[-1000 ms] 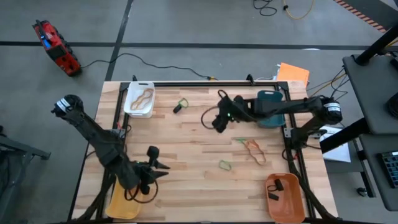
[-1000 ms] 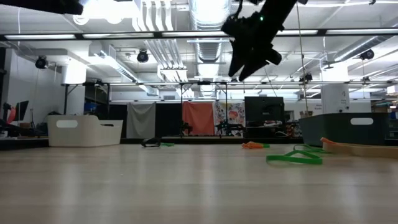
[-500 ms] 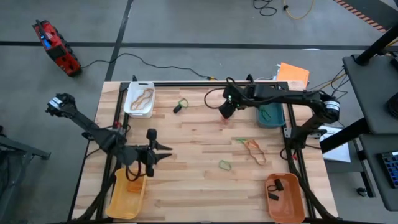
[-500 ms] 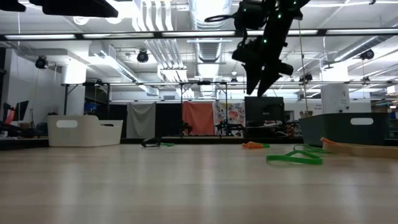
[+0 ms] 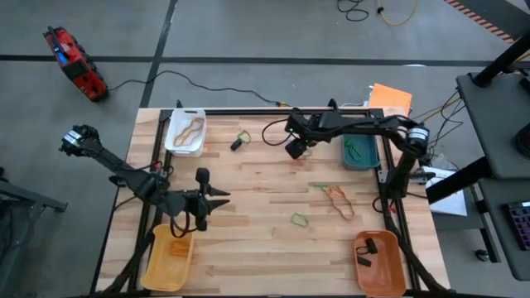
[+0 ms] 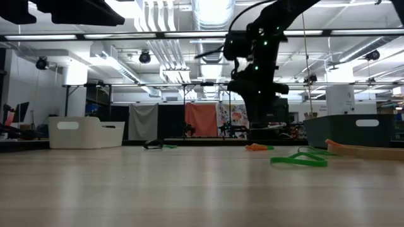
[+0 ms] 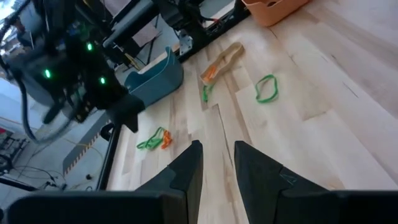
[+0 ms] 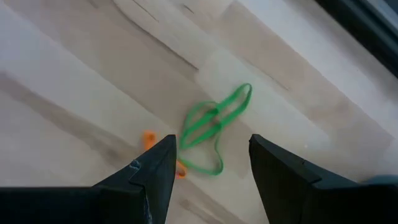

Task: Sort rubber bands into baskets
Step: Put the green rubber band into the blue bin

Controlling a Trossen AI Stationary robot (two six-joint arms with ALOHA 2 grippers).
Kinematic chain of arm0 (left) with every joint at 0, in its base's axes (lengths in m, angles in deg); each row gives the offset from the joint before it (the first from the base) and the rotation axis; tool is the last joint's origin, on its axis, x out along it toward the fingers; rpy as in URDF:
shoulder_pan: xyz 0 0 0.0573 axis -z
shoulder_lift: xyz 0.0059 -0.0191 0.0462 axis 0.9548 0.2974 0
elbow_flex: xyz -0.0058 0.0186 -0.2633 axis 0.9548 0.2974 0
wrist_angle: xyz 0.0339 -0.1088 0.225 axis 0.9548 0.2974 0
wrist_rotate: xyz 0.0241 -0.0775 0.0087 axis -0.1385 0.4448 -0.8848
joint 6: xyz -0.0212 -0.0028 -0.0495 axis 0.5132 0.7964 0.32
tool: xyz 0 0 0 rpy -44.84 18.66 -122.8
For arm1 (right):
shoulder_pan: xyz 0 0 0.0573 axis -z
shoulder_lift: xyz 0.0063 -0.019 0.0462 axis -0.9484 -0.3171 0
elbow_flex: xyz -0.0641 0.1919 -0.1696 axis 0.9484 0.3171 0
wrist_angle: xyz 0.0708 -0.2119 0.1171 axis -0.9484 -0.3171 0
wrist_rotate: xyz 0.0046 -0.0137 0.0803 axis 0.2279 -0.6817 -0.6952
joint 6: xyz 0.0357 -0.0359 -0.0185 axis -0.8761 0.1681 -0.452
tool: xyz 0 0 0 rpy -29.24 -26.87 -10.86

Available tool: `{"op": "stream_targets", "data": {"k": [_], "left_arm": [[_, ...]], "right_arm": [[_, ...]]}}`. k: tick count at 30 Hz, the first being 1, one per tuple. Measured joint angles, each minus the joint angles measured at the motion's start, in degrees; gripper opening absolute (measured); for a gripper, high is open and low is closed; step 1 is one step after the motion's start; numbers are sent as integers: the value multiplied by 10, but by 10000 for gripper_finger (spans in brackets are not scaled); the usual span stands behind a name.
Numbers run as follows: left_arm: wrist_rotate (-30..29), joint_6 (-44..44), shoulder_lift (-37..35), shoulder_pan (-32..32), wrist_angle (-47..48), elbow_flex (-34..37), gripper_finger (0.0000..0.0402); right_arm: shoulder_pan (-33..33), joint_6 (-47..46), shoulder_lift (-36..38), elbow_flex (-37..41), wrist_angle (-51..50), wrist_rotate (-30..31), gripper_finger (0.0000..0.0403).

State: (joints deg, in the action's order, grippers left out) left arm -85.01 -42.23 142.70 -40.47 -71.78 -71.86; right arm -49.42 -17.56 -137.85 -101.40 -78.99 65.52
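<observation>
The right gripper (image 8: 210, 171) hovers with fingers apart over a green rubber band (image 8: 211, 127) lying beside the teal basket (image 5: 361, 151). It should descend straight, straddling one strand before pinching.

Table (image 5: 248, 178): you have wood planks under both the left gripper (image 5: 219, 199) and the right gripper (image 5: 296, 150).
Red tool (image 5: 74, 60): on the floor, well off from your left gripper.
Orange sheet (image 5: 391, 97): at the table corner, beyond your right gripper.
Yellow cable (image 5: 403, 15): on the floor, farther beyond your right gripper.
</observation>
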Motion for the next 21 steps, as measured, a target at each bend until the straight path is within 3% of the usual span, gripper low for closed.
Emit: {"op": "stream_targets", "data": {"k": [8,21], "left_arm": [[0,1,0,0,4,1,77],[-1,19,0,0,-2,30,77]], "right_arm": [[6,-7,-62,-27,-52,1,191],[31,42,-90,-24,-53,-15,191]]}}
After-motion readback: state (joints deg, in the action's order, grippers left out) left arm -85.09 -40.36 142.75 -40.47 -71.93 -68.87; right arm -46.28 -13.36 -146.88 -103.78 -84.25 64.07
